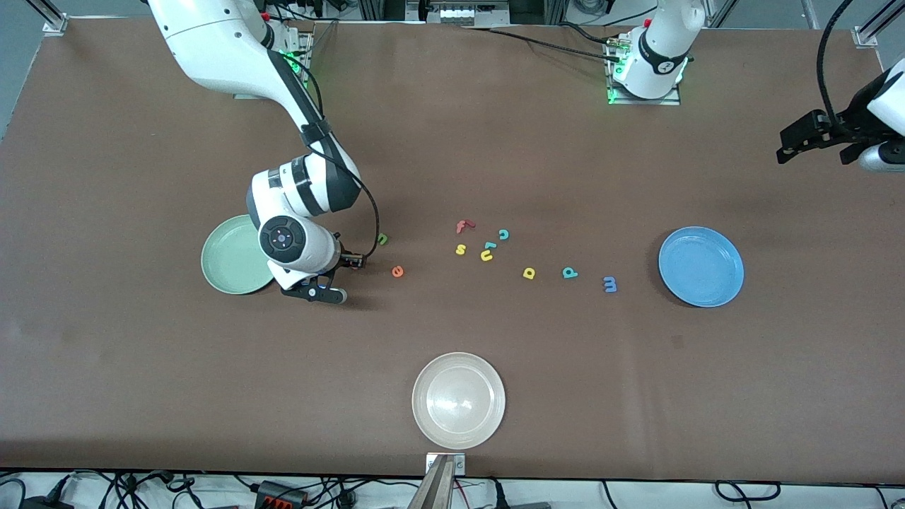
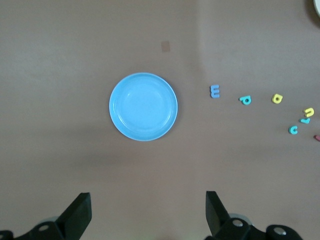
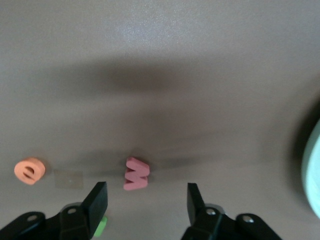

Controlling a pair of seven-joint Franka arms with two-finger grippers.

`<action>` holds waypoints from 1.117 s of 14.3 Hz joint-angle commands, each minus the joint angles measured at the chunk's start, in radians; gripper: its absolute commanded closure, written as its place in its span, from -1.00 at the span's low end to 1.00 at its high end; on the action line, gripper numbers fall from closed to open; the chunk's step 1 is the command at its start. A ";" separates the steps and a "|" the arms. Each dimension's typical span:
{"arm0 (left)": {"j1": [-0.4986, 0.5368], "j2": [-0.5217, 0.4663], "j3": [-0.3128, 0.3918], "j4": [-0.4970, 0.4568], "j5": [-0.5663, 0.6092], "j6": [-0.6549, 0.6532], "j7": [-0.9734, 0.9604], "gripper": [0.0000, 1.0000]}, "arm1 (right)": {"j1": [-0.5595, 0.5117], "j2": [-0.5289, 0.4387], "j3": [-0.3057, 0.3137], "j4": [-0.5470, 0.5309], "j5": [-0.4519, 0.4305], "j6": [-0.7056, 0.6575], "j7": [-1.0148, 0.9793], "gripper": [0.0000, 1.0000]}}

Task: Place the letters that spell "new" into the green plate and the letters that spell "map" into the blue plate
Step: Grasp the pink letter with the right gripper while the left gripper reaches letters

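I see a brown tabletop carrying three plates: the green plate toward the right arm's end, the blue plate toward the left arm's end, and a white plate nearest the front camera. Between the green and blue plates I note loose foam letters: green "n", orange "e", red "f", yellow "s", teal "c", yellow "u", yellow "a", teal "p", blue "m". The salmon "w" lies flat near the "e", apart from it.
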 commanded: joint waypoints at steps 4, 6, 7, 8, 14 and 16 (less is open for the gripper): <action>-0.015 0.151 -0.071 0.011 -0.013 -0.064 -0.013 -1.00 | 0.025 0.035 -0.007 0.006 0.016 0.050 0.039 -0.41; -0.017 0.218 -0.106 0.009 -0.013 -0.055 -0.044 -1.00 | 0.025 0.047 -0.007 0.006 0.016 0.062 0.039 -0.38; -0.018 0.251 -0.120 0.008 -0.013 -0.046 -0.076 -1.00 | 0.025 0.049 -0.007 0.006 0.016 0.067 0.041 -0.37; -0.020 0.280 -0.128 0.005 -0.015 -0.014 -0.089 -1.00 | 0.025 0.055 -0.007 0.006 0.018 0.069 0.041 -0.37; -0.021 0.418 -0.323 -0.054 -0.007 0.258 -0.620 -1.00 | 0.034 0.070 -0.007 0.006 0.018 0.069 0.041 -0.26; -0.041 0.466 -0.338 -0.071 -0.009 0.335 -0.780 -1.00 | 0.036 0.078 -0.007 0.006 0.018 0.070 0.041 -0.21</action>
